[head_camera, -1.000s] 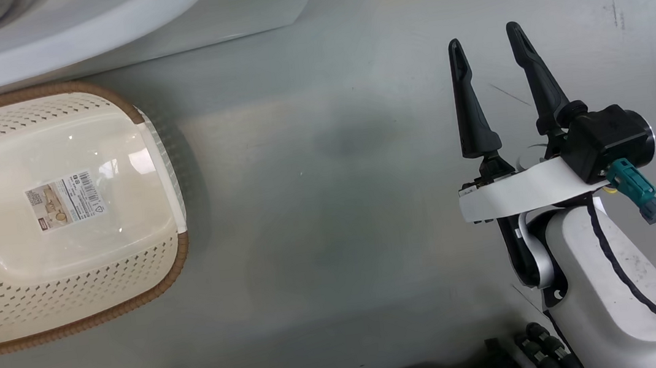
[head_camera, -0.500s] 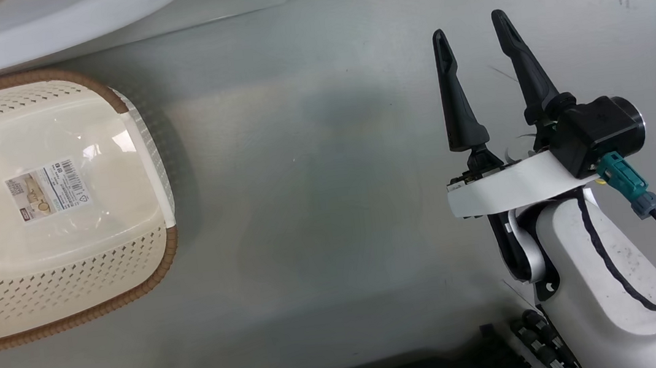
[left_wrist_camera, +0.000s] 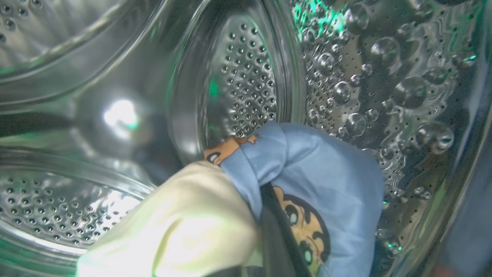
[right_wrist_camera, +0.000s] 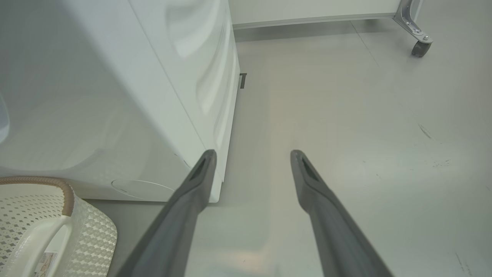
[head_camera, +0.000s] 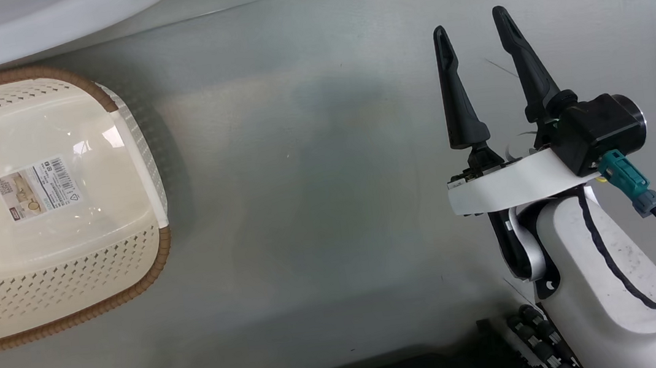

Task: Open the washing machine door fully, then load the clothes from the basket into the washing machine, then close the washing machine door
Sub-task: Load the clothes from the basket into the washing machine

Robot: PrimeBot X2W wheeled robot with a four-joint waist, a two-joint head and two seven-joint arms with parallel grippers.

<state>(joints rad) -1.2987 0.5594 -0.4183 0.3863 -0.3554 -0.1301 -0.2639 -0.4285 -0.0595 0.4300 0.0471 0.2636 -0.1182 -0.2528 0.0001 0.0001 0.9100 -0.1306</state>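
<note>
The floor [head_camera: 327, 178] is smooth, pale grey and a bit shiny, with a few small dark marks. The washing machine [right_wrist_camera: 96, 96] is a big white box standing on it.

The basket [head_camera: 67, 281] sits on the floor just in front of the washing machine, open side up, so the barcode label [head_camera: 35, 187] on its bottom shows. One end is cut off at the picture's edge, so which way it runs longest cannot be told.

The clothes [left_wrist_camera: 326, 173] are inside the washing machine, in the steel drum [left_wrist_camera: 246, 77] full of little holes. The left gripper [left_wrist_camera: 269, 204] points into the drum, and its jaws are squeezed tight on the clothes — blue cloth with an orange cartoon face on one side, cream cloth on the other.

The right gripper [head_camera: 470, 19] hangs over bare floor, off to the side of the washing machine and well apart from the basket. Its jaws are spread wide and grip nothing. Its fingers point along the floor past the washing machine's corner.

The left wrist view lets us see the drum's inside. The right wrist view gives the washing machine's plain white side, and far behind it a small wheel [right_wrist_camera: 421, 48] on a metal leg.
</note>
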